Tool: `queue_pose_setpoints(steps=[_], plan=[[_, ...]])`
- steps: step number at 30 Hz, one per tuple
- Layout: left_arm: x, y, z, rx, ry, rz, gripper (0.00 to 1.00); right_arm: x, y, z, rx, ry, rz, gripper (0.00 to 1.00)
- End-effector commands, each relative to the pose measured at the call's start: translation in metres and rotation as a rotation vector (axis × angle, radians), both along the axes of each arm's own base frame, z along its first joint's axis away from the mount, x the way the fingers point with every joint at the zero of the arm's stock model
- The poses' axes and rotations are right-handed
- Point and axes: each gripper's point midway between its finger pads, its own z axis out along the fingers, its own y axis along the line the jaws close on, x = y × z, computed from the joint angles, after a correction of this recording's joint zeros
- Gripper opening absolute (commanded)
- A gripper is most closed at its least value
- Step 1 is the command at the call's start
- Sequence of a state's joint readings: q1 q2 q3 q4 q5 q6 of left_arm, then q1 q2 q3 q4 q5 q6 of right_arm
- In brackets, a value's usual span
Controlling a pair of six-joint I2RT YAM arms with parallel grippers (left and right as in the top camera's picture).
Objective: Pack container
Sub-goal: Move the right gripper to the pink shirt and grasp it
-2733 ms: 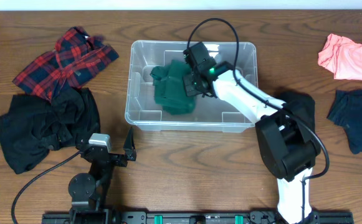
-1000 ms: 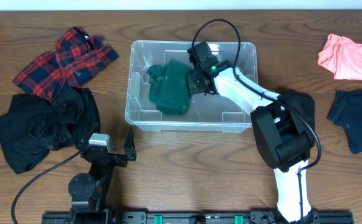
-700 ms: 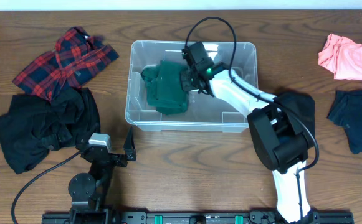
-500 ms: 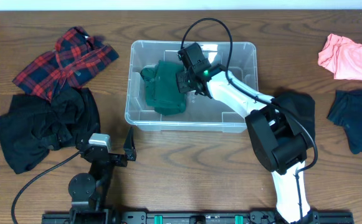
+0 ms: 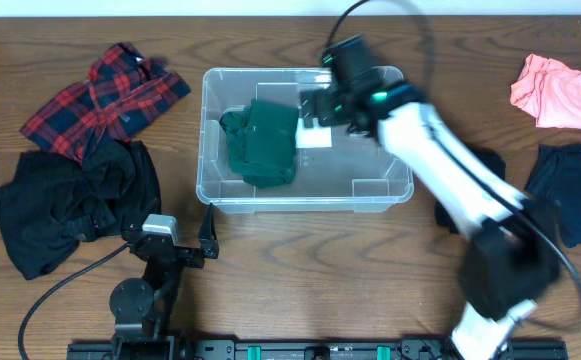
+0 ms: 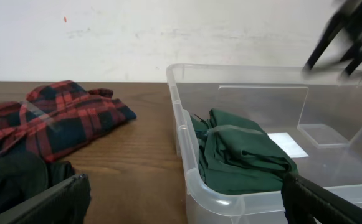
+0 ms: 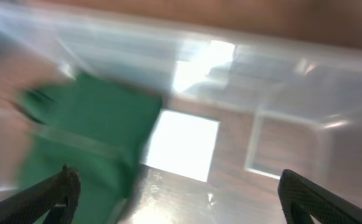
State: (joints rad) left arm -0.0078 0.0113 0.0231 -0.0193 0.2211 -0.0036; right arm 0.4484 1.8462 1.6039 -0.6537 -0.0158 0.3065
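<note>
The container (image 5: 305,206), a clear plastic bin, sits at mid-table with a white label (image 5: 315,137) on its floor. A folded dark green garment (image 5: 262,145) lies loose in its left half. My right gripper (image 5: 318,108) hovers over the bin's back middle, blurred, open and holding nothing. In the right wrist view the gripper (image 7: 181,199) spans the garment (image 7: 87,130) and the label (image 7: 184,146) below it. My left gripper (image 5: 208,232) stands open in front of the bin's near left corner. In the left wrist view that gripper (image 6: 184,208) faces the container (image 6: 179,134) and the garment (image 6: 243,155).
A red plaid shirt (image 5: 105,95) and a black garment heap (image 5: 70,205) lie left of the bin. A pink cloth (image 5: 560,90) and a navy cloth (image 5: 570,190) lie at the far right. A black cloth (image 5: 490,160) is partly under my right arm.
My right gripper has opened and let go of the green garment, which now rests in the bin's left half. The right arm has risen and drawn back to the right. The left arm is still.
</note>
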Motion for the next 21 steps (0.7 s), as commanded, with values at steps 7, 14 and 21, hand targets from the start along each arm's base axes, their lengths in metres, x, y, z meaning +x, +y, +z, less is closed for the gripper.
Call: queue_pose_setpoints(steps=[7, 14, 21], plan=[[-0.001, -0.002, -0.017, -0.002, 0.052, -0.009, 0.98, 0.011, -0.173, 0.106, 0.065, -0.174, -0.316, 0.99], [-0.001, -0.002, -0.017, -0.002, 0.052, -0.009, 0.98, 0.018, -0.324, 0.064, 0.120, -0.101, -0.514, 0.99], [-0.001, -0.002, -0.017, -0.002, 0.052, -0.009, 0.98, 0.015, -0.419, -0.013, 0.226, -0.016, -0.586, 0.99]])
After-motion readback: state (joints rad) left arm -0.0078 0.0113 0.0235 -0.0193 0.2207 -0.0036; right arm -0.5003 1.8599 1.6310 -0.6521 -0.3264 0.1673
